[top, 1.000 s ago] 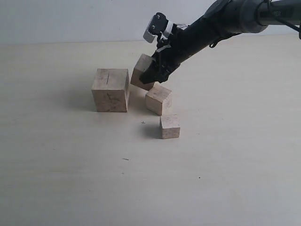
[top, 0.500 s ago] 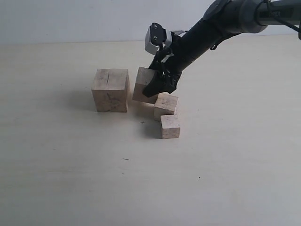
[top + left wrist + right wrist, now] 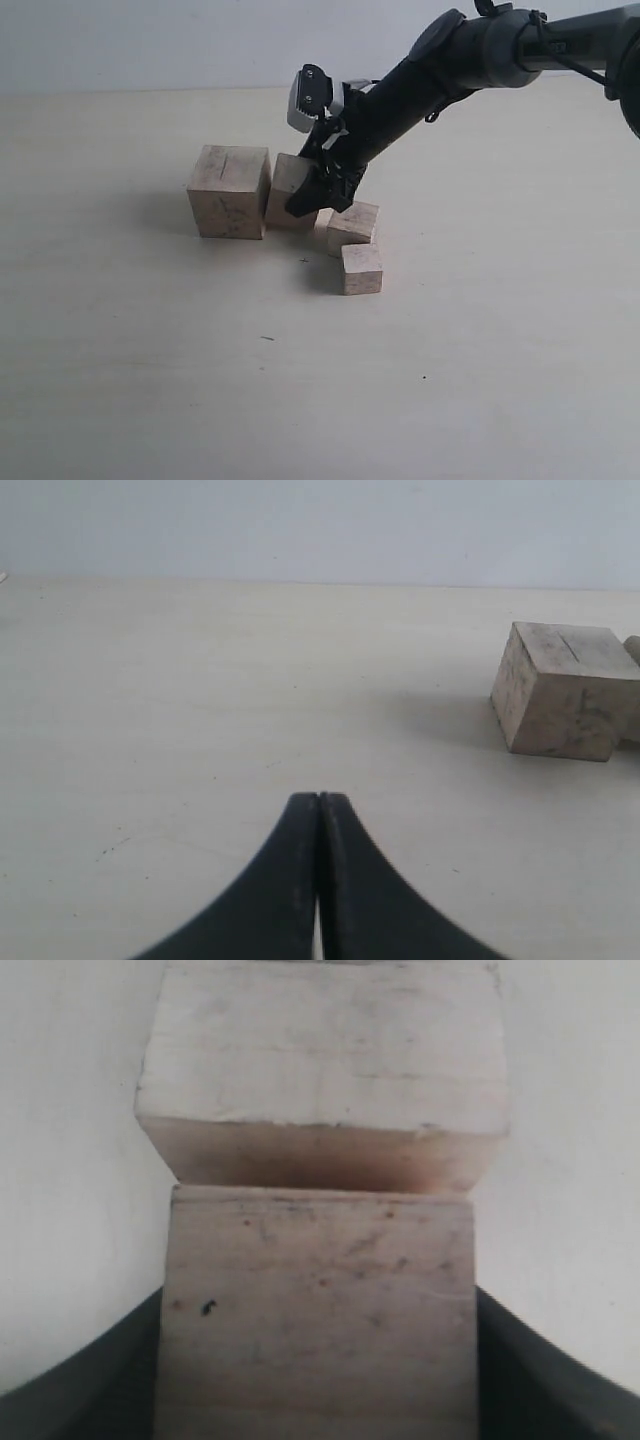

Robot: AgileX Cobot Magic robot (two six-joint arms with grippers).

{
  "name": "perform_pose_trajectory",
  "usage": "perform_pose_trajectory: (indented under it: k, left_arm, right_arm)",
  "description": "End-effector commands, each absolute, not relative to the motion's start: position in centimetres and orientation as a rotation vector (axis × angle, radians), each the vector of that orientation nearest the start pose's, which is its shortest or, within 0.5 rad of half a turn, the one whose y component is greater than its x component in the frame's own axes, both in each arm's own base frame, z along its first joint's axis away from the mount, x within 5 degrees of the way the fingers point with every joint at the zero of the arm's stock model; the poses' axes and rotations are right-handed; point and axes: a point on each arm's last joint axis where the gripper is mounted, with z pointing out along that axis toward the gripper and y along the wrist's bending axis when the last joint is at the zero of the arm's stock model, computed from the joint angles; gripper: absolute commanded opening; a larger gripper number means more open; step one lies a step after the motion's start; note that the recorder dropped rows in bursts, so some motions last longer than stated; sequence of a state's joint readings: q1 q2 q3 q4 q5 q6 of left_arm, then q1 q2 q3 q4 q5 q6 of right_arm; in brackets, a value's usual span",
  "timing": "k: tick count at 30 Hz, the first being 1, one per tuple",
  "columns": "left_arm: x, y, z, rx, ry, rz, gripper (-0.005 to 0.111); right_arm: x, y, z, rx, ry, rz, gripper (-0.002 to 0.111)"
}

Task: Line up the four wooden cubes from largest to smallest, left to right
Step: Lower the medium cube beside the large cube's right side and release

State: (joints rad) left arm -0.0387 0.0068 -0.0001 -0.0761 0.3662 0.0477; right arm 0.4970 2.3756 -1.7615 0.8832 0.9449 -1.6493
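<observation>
Nearest on the pale beige counter [image 3: 150, 350] sits the smallest pale raw-wood cube [image 3: 361, 268], well forward of where the row should run. Just behind it is the third pale wooden cube [image 3: 352, 225], turned a little askew. Whether those two touch cannot be told. Neither is in line yet.

Farther back, the right gripper [image 3: 315, 195] holds the second-largest pale wooden cube [image 3: 288, 188], its jaws spread wide around the block. In the right wrist view the dark fingers [image 3: 70, 1400] flank this cube [image 3: 320, 1310], and its far edge meets a face of the largest pale wooden cube [image 3: 320, 1060]. The held cube looks lowered to the counter or very nearly so; I cannot say that it rests flat.

The largest cube [image 3: 229, 192], with its short dark slit on top, stands at the left end of the group, where it belongs. The black arm [image 3: 440, 70] slopes up and away to the right behind everything.

The left gripper [image 3: 318, 860] has its jaws pressed together with nothing between them, well apart from the largest cube [image 3: 565, 690].

By my reckoning, the first place is filled and the second is being filled. Still to do are the release, then setting the third cube and the smallest to the right of it, in that order.
</observation>
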Motion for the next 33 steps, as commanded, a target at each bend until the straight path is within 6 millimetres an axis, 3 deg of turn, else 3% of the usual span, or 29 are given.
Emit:
perform_pose_trajectory:
  k: [1, 11, 15, 17, 21, 33]
  left_arm:
    - [5.3, -0.4, 18.1, 0.029, 1.835, -0.062, 0.000]
    - [5.3, -0.4, 18.1, 0.029, 1.835, -0.062, 0.000]
    - [5.3, -0.4, 18.1, 0.029, 1.835, -0.062, 0.000]
    - [5.3, -0.4, 18.1, 0.029, 1.835, -0.062, 0.000]
    - [5.3, -0.4, 18.1, 0.029, 1.835, -0.062, 0.000]
    - [5.3, -0.4, 18.1, 0.029, 1.835, -0.062, 0.000]
  right_arm:
    - [39.3, 28.2, 11.8, -1.893, 1.718, 0.743, 0.000]
    - [39.3, 28.1, 11.7, -1.931, 1.697, 0.720, 0.002]
    - [39.1, 28.1, 11.7, -1.944, 1.695, 0.750, 0.024]
    - [39.1, 28.2, 11.8, -1.929, 1.697, 0.762, 0.046]
    - [39.2, 28.4, 12.0, -1.877, 1.704, 0.786, 0.069]
    - [39.0, 28.5, 12.8, -1.874, 1.693, 0.803, 0.073]
